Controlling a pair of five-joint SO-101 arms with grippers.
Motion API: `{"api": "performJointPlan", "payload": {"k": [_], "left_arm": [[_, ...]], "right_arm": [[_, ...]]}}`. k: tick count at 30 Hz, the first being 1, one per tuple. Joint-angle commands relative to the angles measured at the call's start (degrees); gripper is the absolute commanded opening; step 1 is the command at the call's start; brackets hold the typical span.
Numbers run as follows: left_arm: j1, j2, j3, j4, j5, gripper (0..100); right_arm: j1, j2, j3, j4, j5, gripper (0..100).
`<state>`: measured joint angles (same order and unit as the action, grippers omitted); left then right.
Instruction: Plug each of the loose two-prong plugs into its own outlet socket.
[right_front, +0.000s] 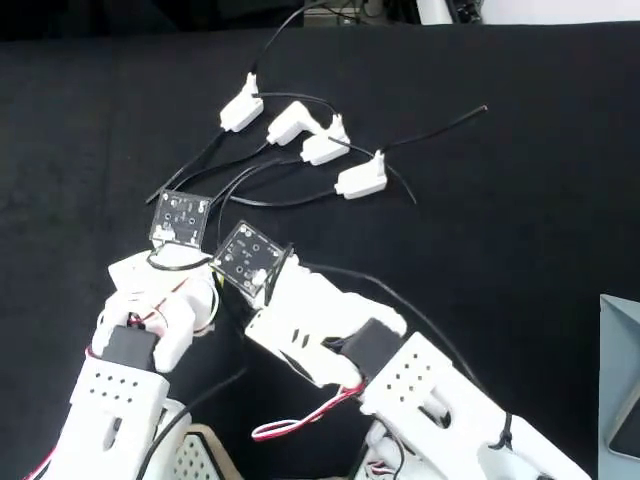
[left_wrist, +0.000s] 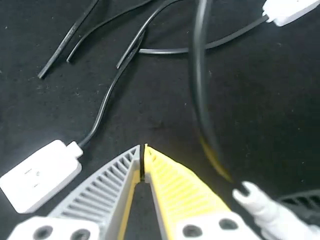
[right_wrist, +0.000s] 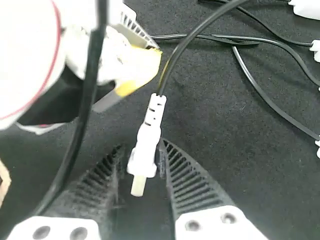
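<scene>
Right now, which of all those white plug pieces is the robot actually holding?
The slim plug pinched in the right gripper, its cord trailing away. The other white pieces lie loose on the black table.

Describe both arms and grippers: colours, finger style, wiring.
The left arm and right arm are white plastic with rows of small holes and black servo blocks. Red and white wires loop out beside the right arm. The left gripper has one grey finger and one yellow finger, both ribbed. The right gripper has two dark ribbed fingers. Finger bases are white.
</scene>
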<state>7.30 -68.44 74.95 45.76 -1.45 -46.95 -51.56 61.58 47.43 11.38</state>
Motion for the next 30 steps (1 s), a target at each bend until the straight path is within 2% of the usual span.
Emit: {"api": "performJointPlan", "payload": {"k": [1, 6, 11, 16, 22, 26, 30], "left_arm": [[0.66, -0.79, -3.91, -1.14, -0.18, 3], [0.92, -0.79, -4.18, -1.14, -0.09, 3], [4.35, -2.64, -4.26, -0.79, 0.18, 3], [4.97, -13.19, -2.86, -0.62, 6.07, 3], [8.22, -29.01, 2.77, -0.62, 6.33, 3], [11.47, -36.75, 3.56, 4.04, 6.24, 3], [13.23, -35.16, 0.13, 8.0, 6.24, 3]], "right_arm": [[-0.35, 0.04, -0.4, -1.23, 0.09, 1.1], [-0.18, 0.04, -0.4, -1.23, 0.09, 1.1], [-0.09, -0.04, -0.66, -1.23, 0.09, 1.1], [-0.09, -0.13, -0.75, -1.05, -2.55, 1.1], [-0.18, -8.31, 0.92, 0.09, -3.08, 1.1], [-0.18, -14.37, 4.35, 0.09, -3.08, 1.1], [-0.18, -17.71, 5.41, 0.26, -3.08, 1.1]]}}
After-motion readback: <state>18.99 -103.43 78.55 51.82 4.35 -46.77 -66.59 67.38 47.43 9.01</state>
